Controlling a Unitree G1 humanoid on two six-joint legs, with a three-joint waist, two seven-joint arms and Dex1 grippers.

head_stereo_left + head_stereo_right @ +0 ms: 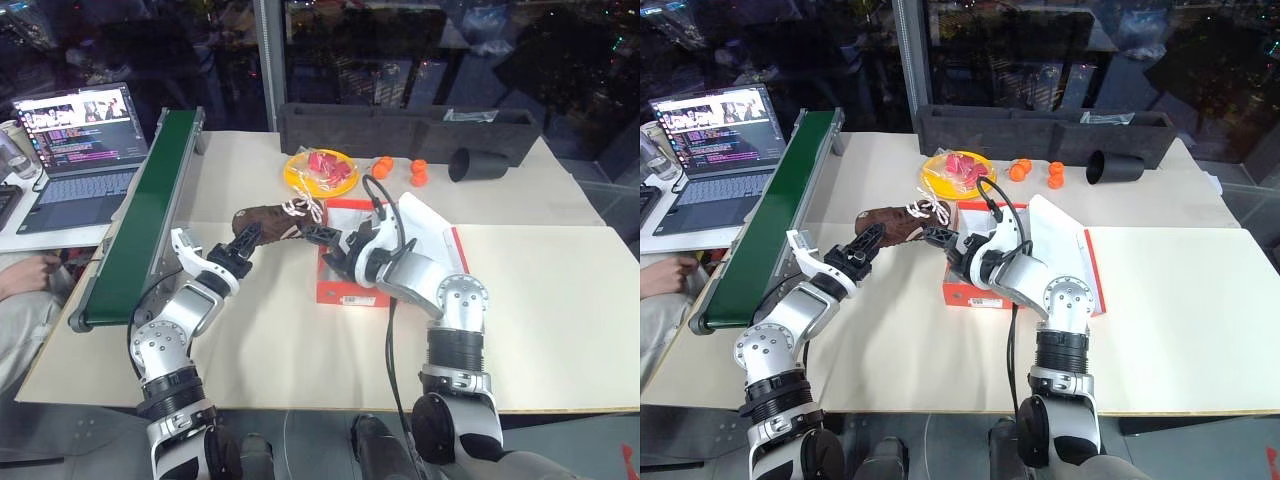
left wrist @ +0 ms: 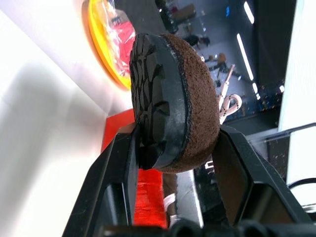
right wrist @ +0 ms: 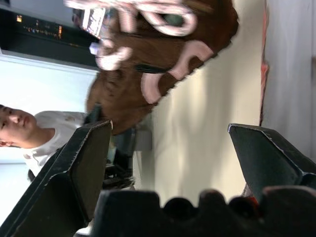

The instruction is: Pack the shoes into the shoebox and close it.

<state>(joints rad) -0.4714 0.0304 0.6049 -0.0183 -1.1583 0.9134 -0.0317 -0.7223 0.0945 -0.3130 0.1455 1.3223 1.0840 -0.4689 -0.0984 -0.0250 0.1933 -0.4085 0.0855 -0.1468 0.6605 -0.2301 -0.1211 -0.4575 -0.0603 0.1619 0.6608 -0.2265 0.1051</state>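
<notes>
Cream tabletop [image 1: 560, 300] backs the scene at centre frame, where the left gripper [image 1: 243, 244] clamps the toe of a brown shoe [image 1: 272, 221] held in the air, long axis running rightward toward the shoebox [image 1: 345, 290]. The right gripper [image 1: 322, 240], jaws spread and empty, sits just beyond the shoe's heel, over the open shoebox, so it looks better placed to take the shoe.

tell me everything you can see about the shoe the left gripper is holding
The shoe is small, dark brown and suede-looking, with off-white laces and a black treaded sole. The left gripper clamps its toe end, one finger on the sole, one on the upper. It hangs above the table, upright, heel towards the red-orange shoebox. The right gripper is open beside it, not touching.
</notes>
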